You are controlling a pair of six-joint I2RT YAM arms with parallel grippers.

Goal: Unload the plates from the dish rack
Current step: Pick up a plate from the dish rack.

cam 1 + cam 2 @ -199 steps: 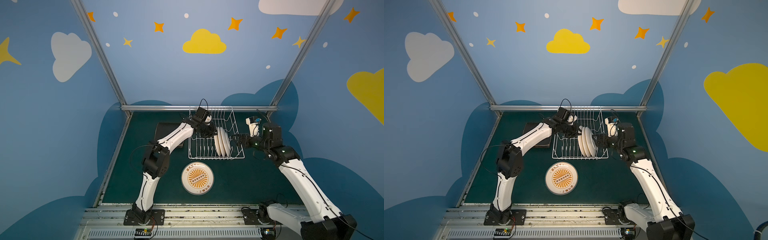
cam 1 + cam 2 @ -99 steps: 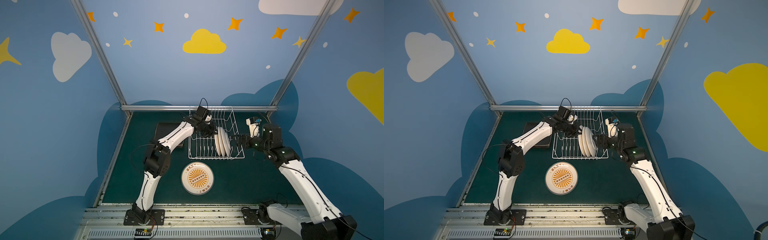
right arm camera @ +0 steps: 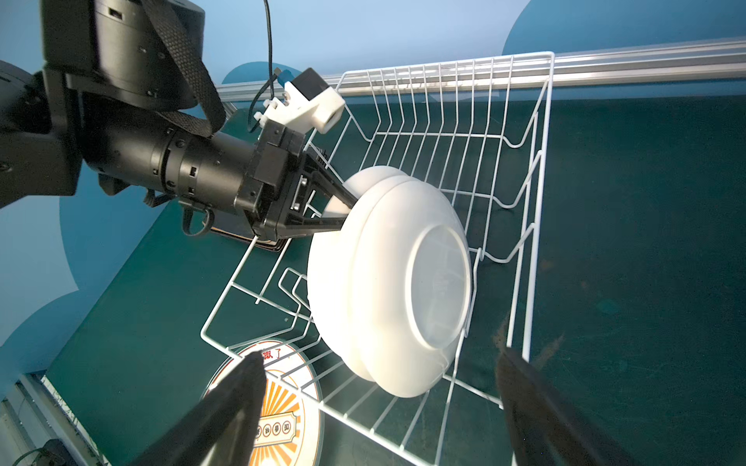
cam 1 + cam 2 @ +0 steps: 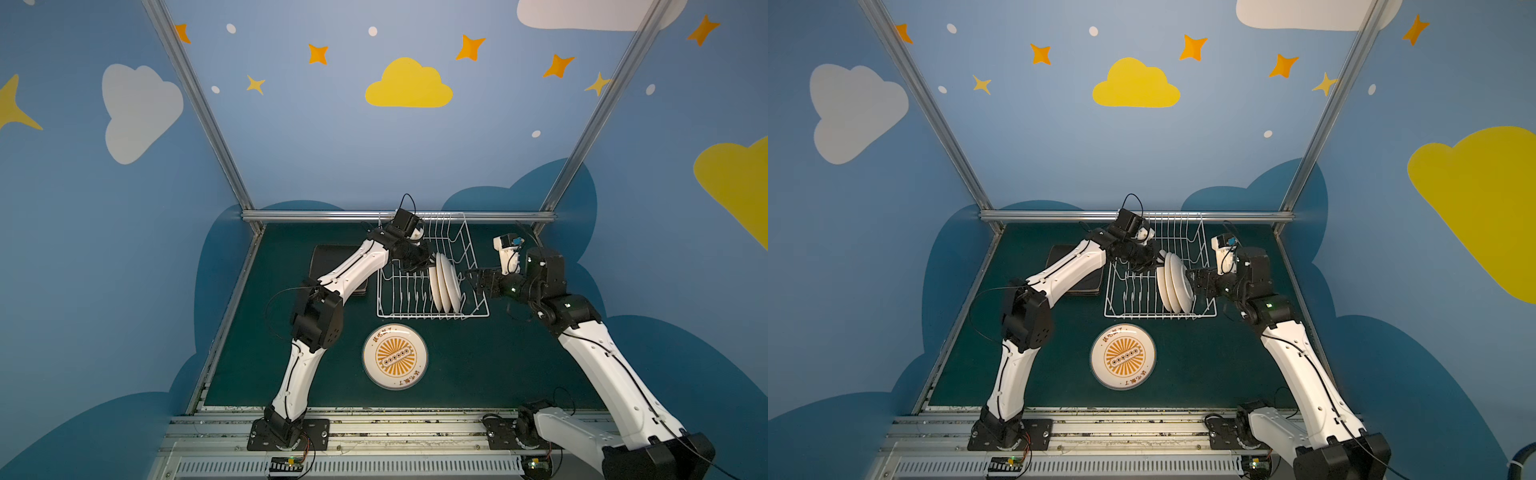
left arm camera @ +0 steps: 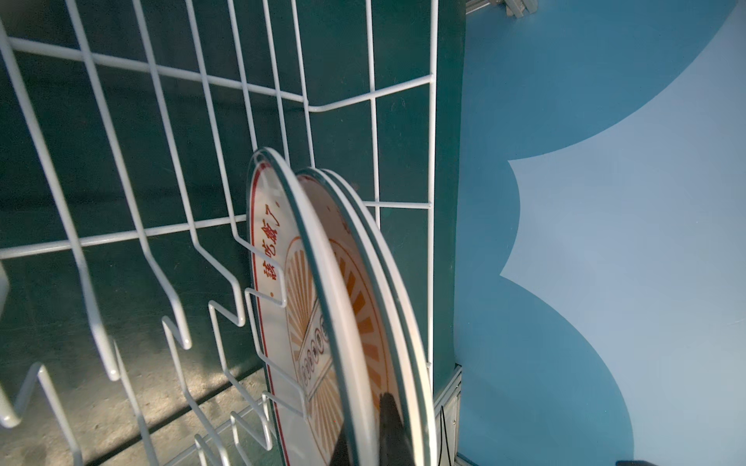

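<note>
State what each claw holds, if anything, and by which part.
The left claw grips the upper rim of the round white plate nearest it in the dish rack. The right claw is open, holding nothing.

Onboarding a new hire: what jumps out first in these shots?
Three round white plates stand on edge in the white wire dish rack at the back, with the left fingers shut on the rim of one. The right fingers gape open beside the rack, and a round white plate with an orange sunburst print lies flat in front of it.
</note>
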